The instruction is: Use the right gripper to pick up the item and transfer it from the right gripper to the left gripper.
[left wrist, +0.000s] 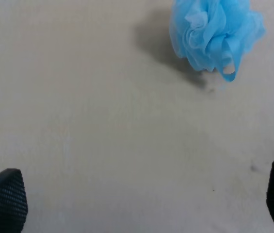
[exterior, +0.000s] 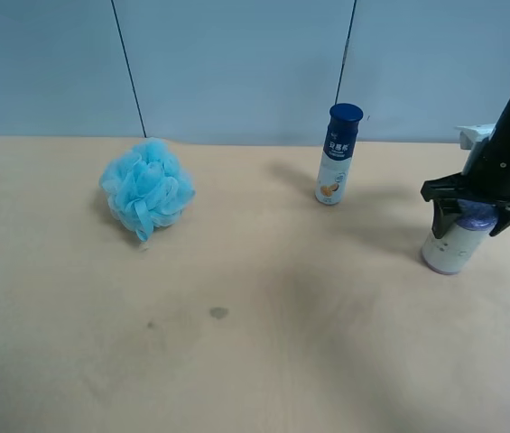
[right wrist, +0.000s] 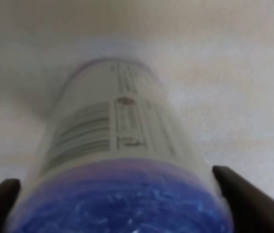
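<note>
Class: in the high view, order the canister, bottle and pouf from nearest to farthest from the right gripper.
1. Canister, between the right gripper's jaws.
2. Bottle, standing toward the view's back.
3. Pouf, far across at the view's left.

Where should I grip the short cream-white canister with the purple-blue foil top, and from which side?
Grip the short cream-white canister on its round wall just below the purple-blue foil top, coming down from above. It stands roughly upright on the tan table; the right gripper straddles that top.
</note>
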### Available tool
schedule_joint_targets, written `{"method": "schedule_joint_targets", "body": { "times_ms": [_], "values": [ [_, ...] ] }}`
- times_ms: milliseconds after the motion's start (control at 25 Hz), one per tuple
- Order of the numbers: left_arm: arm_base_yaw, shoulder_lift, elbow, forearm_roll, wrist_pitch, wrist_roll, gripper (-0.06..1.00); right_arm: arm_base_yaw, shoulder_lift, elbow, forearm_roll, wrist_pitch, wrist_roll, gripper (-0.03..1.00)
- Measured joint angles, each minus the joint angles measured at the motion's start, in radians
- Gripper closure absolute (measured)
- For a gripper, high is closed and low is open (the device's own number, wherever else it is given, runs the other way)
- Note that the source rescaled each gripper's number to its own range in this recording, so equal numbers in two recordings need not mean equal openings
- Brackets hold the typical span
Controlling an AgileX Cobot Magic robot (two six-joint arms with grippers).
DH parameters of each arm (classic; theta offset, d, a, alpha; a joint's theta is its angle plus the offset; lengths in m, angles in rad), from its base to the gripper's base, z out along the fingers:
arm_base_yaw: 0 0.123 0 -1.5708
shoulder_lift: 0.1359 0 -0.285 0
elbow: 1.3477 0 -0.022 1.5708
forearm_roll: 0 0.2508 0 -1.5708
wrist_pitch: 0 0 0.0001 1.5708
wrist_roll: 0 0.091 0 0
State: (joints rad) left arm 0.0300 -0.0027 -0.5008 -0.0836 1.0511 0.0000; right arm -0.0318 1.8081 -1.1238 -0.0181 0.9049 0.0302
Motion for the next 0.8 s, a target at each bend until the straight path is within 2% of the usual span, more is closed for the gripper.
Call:
{"method": "schedule_joint_targets", "body": {
  "times_ms": [120, 160, 320, 800],
  "values": [
    [0.000, 0.000, 0.000, 0.000, 0.000, 0.000, -0.05, 0.000, 0.000, 0.000, -0.028, -0.002, 0.002, 0.89],
    [0.000, 0.000, 0.000, 0.000, 0.000, 0.000, -0.05, 0.000, 0.000, 0.000, -0.036, -0.002, 0.009, 0.93],
    [0.000, 0.000, 0.000, 0.000, 0.000, 0.000, -0.05, 0.000, 0.000, 0.000, -0.076, -0.003, 0.026, 0.93],
    [0.000, 0.000, 0.000, 0.000, 0.000, 0.000, -0.05, 0.000, 0.000, 0.000, -0.078, -0.003, 0.026, 0.93]
  ]
}}
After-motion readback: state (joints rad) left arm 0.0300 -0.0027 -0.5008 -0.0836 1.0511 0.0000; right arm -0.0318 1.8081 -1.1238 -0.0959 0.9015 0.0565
